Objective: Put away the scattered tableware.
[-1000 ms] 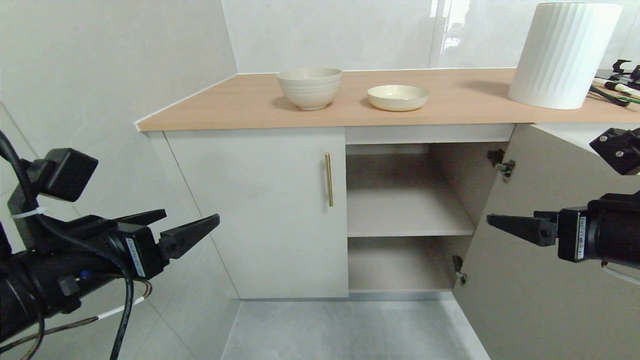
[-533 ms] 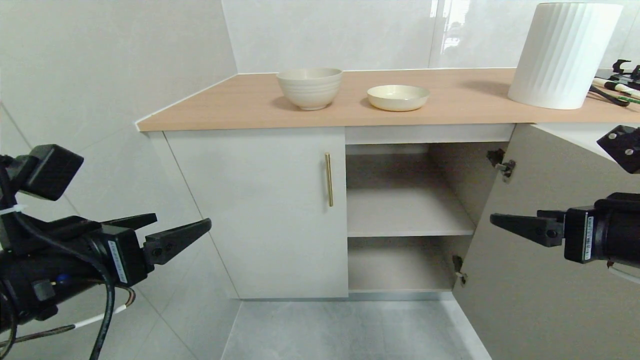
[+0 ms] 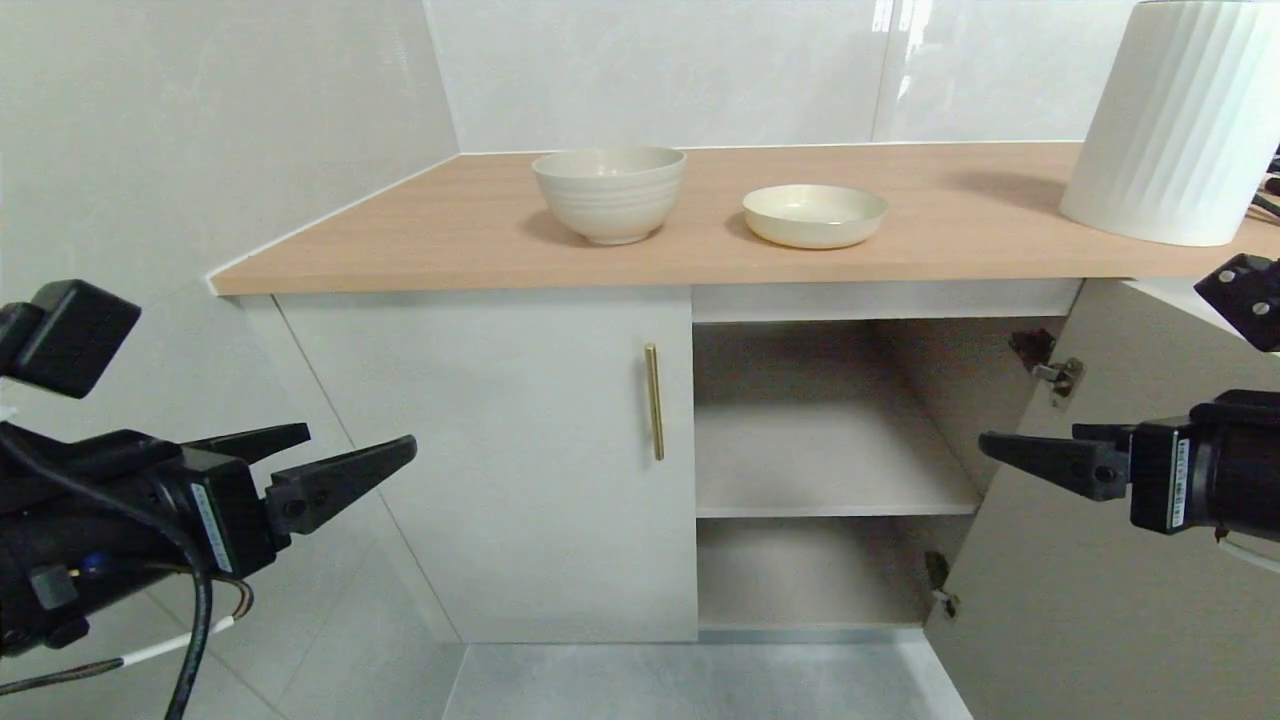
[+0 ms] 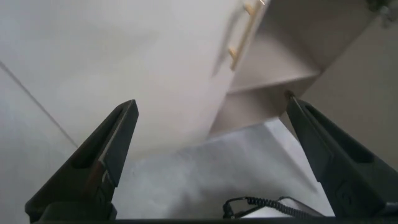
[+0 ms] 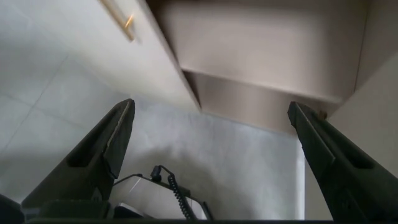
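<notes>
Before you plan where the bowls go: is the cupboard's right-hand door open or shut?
Open. The right door is swung outward, showing the shelves inside.

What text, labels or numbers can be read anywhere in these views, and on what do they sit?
Nothing can be read.
left sticker, on the left gripper: print too small to read.
right sticker, on the right gripper: print too small to read.
bowl, dish, cabinet door, ribbed container: no writing seen.
</notes>
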`<state>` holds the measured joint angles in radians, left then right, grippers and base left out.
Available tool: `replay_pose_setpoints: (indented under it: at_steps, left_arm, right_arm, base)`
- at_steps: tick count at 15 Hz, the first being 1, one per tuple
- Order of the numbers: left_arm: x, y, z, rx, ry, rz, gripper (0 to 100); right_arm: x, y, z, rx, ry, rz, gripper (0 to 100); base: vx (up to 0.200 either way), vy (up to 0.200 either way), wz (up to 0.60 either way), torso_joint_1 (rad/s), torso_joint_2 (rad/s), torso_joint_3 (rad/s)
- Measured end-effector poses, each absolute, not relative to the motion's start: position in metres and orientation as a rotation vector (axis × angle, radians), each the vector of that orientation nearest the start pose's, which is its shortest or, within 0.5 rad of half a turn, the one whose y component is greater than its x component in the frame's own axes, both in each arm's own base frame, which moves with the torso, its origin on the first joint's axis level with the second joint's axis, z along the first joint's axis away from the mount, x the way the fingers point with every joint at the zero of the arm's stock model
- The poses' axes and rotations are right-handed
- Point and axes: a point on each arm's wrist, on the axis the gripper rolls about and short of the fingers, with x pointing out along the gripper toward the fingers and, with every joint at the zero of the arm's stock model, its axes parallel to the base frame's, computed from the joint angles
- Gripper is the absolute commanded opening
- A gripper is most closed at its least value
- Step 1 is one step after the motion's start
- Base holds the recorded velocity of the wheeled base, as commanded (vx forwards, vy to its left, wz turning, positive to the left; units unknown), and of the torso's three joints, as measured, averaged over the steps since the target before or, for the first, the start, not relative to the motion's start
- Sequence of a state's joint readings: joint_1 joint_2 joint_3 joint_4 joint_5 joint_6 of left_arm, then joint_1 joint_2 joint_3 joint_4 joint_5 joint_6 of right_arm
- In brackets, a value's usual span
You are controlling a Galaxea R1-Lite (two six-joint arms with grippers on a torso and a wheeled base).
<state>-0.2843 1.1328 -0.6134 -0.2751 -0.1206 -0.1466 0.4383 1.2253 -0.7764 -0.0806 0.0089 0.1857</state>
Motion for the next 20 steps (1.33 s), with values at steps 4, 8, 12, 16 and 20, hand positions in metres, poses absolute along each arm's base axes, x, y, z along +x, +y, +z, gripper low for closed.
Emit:
replay_pose_setpoints:
  at_steps: [4, 8, 12, 16, 20]
  left_arm:
    - [0.154, -0.048, 0.226, -0.126, 0.275, -0.384, 100]
    - [0.153, -0.049, 0.227, -0.18, 0.281, -0.42, 100]
    - [0.153, -0.049, 0.227, -0.182, 0.283, -0.425, 100]
    - [0.153, -0.049, 0.227, -0.182, 0.283, -0.425, 100]
    - [0.153, -0.049, 0.226, -0.181, 0.285, -0.426, 100]
  right_arm:
    - [0.165, 0.078, 0.237, 0.102, 0.405, 0.417, 100]
    - [0.157, 0.075, 0.234, 0.092, 0.39, 0.44, 100]
    - [0.155, 0.074, 0.235, 0.091, 0.365, 0.444, 100]
    - [0.154, 0.073, 0.235, 0.075, 0.36, 0.447, 100]
    - [0.154, 0.073, 0.234, 0.074, 0.364, 0.447, 100]
  base:
    - [0.1, 0.0, 0.0, 0.002, 0.0, 0.001]
    - [0.0, 0.0, 0.0, 0.0, 0.0, 0.0]
    - [0.0, 0.0, 0.0, 0.0, 0.0, 0.0]
    - [0.0, 0.0, 0.0, 0.0, 0.0, 0.0]
    - [0.0, 0.0, 0.0, 0.007, -0.05, -0.043]
